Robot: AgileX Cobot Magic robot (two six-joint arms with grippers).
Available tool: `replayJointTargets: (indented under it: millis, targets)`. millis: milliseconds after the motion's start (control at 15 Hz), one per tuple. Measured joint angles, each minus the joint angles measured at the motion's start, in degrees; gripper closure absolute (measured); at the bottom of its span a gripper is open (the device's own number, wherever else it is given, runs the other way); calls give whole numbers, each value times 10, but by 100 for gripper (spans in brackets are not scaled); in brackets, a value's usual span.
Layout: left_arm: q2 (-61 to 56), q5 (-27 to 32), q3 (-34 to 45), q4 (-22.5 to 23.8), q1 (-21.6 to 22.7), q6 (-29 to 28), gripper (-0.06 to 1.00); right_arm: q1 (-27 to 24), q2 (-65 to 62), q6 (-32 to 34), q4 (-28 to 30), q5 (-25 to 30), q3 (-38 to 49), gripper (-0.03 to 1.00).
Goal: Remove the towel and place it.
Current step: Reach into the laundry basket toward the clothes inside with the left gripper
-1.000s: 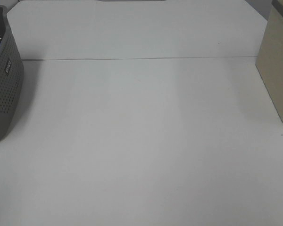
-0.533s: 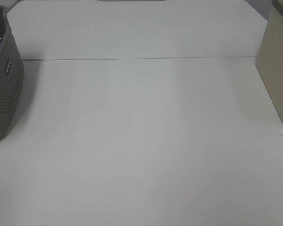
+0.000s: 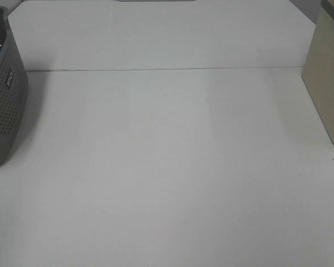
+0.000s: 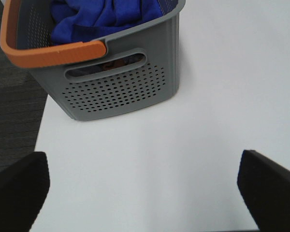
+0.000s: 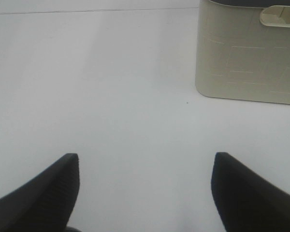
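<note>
You're at a robot test bench in what looks like a lab or office room. The worktop point(image 3: 167, 167) is a wide, plain white surface of two panels meeting at a thin seam point(image 3: 167, 69). The things on it read as staged props: a grey perforated basket point(image 4: 121, 87) with an orange handle point(image 4: 53, 50) and a blue towel point(image 4: 101, 17) inside, and a beige bin point(image 3: 329, 78) on the opposite side. Past the worktop's edge, your left wrist view shows dark grey ribbed carpet point(image 4: 12, 116), the office kind.
</note>
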State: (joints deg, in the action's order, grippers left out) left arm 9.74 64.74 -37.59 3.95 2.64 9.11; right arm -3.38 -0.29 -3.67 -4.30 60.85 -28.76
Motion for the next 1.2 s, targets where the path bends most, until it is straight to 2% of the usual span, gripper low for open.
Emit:
replayJointTargets:
  millis: [67,200,333,533,800,1000,1200]
  targets:
    - [61,17,-53,22,0,63,-4,0,0,0,0,0,0,23]
    - [156,38,-128,48,0,136,-4,0,0,0,0,0,0,23]
    - [221,48,-185,52,0,187,-4,0,0,0,0,0,0,23]
    - [367,50,-287,60,0,299,-4,0,0,0,0,0,0,23]
    - [583,48,-422,71,0,387,-4,0,0,0,0,0,0,23]
    - [700,37,-491,78,0,426,-4,0,0,0,0,0,0,23]
    - [787,25,-535,115,0,458,-4,0,0,0,0,0,0,23]
